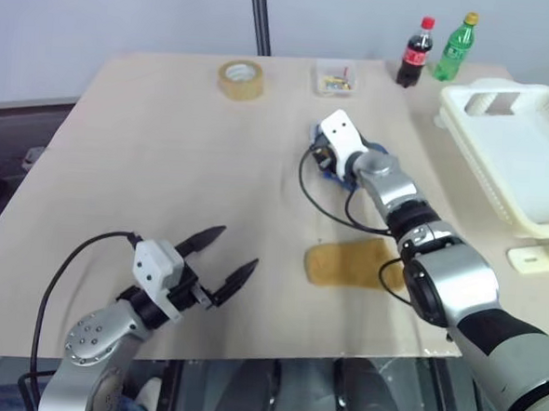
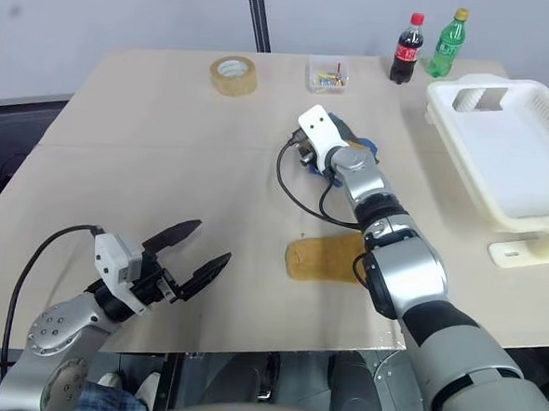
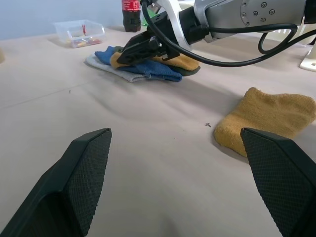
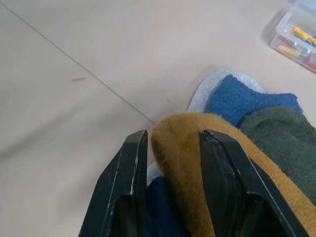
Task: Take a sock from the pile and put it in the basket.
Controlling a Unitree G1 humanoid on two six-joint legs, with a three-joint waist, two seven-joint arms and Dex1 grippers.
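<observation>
The pile (image 3: 143, 66) of blue, grey, dark green and mustard-yellow socks lies at the middle of the far half of the table. My right gripper (image 4: 173, 136) reaches into it from the near side. Its two fingers stand on either side of a folded edge of the top mustard sock (image 4: 182, 148), not yet shut on it. Blue (image 4: 242, 96) and dark green (image 4: 281, 131) socks lie just beyond. The white slotted basket (image 1: 469, 148) stands at the right edge of the table and holds nothing I can see. My left gripper (image 1: 230, 254) hovers open and empty near the front left.
A single mustard sock (image 1: 350, 263) lies flat near the front edge, under my right forearm. A roll of tape (image 1: 240, 79), a small clear box (image 1: 336, 77) and two bottles (image 1: 415, 52) stand along the far edge. A white part (image 1: 537, 257) lies beside the basket.
</observation>
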